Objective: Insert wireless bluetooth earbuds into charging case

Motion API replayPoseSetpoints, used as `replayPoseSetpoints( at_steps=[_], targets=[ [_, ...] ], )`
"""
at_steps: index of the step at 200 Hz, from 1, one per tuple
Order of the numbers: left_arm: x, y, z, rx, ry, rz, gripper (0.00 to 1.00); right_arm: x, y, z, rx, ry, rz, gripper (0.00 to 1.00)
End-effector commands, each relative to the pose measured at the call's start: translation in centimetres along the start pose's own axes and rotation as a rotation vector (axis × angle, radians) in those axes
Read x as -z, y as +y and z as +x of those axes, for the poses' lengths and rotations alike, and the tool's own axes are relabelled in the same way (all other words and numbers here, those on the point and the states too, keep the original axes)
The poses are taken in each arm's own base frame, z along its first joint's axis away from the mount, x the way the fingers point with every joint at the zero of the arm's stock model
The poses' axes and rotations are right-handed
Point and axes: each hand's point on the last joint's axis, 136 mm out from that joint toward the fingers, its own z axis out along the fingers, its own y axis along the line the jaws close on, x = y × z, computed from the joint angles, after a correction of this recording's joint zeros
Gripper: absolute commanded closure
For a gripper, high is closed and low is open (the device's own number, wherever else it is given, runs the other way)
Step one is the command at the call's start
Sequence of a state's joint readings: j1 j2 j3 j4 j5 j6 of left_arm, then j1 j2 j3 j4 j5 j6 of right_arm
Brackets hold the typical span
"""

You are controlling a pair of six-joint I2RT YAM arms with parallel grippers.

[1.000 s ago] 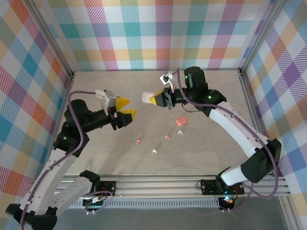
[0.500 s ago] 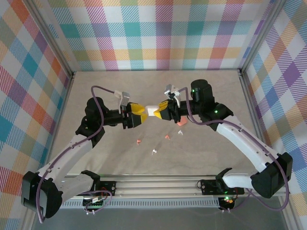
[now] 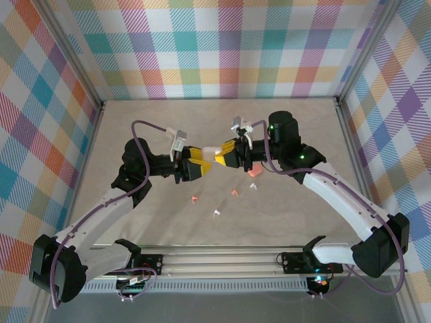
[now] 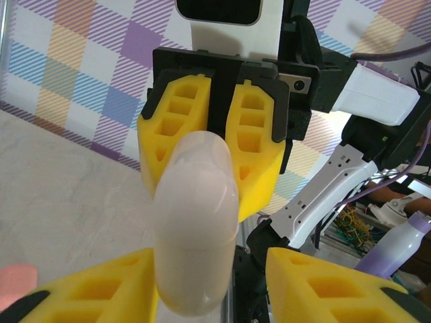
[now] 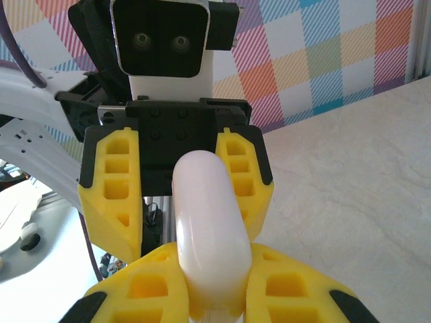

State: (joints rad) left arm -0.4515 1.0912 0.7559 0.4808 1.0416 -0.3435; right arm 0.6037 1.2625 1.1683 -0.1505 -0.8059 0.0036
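1. Yellow foam jaws of the left pincer [image 3: 201, 162] stand apart around the left-hand end of the white case [image 4: 195, 222]. In its own wrist view one jaw has daylight between it and the shell, so I'd call it released, not gripping.
2. The white case hangs in mid-air between the two arms, well above the surface [image 3: 168, 229]. Its lid looks shut, though the seam is hard to make out from these angles.
3. The right pincer [image 3: 223, 155] is clenched on the other end of that case, both jaws pressed against it.
4. Down on the surface lie four buds, all loose. The pink earbud [image 3: 194, 198] is furthest left, then the white earbud [image 3: 216, 213] nearer the arm bases, then the second pink earbud [image 3: 234, 192], then the second white earbud [image 3: 254, 186].
5. The pink case [image 3: 253, 171] sits on the surface just beyond the second white earbud, close under the right arm's wrist. Neither pincer touches it.
6. By my reckoning the job is barely begun. One case is lifted, but no bud is in any case. The white case likely wants opening before anything can be seated, and all four buds are yet to be picked up.
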Motion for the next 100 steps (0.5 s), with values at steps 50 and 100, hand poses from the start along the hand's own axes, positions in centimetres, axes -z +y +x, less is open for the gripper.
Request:
replayPoseSetpoints(
  at_steps=[50,100],
  targets=[
    [-0.35,-1.59,-1.99,-0.094,-0.029,0.036,0.64,-0.73,0.99,0.26,-0.004,0.016,-0.079,0.95],
    [-0.23,-1.41,-1.58,-0.096,-0.021,0.017,0.87,-0.86,0.92,-0.06,-0.005,0.012,-0.085,0.95]
  ],
)
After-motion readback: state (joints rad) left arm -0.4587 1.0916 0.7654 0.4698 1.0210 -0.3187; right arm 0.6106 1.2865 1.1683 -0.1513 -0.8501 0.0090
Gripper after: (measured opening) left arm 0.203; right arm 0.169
